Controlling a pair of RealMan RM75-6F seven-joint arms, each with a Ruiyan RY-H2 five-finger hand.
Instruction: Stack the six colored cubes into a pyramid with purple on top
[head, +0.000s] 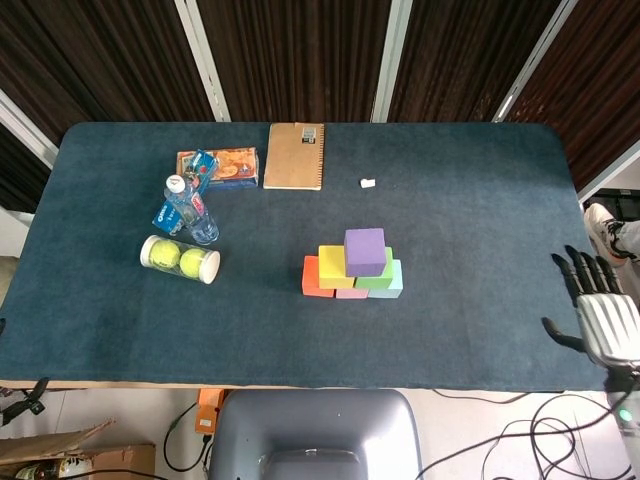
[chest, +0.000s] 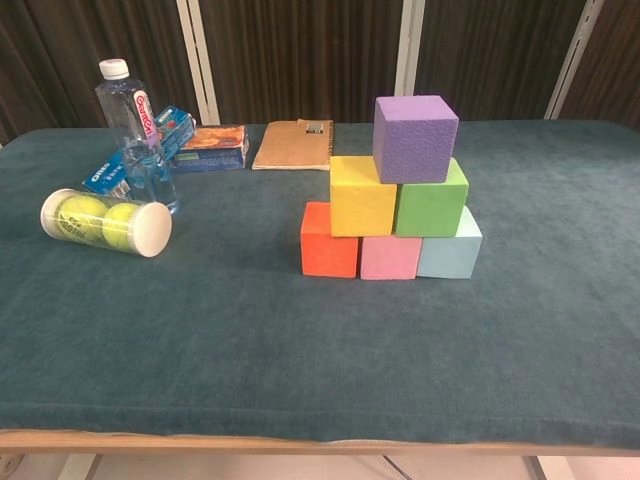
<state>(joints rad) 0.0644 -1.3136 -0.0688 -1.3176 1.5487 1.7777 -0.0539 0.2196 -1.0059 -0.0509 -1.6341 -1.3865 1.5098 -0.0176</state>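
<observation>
While the purple cube (chest: 416, 137) crowns the finished pyramid, the right robot hand (head: 600, 312) hangs empty, fingers spread, well off toward the desk's (head: 480, 200) right edge.

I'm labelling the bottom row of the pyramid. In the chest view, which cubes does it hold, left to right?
Orange-red cube → pink cube → light blue cube.
</observation>
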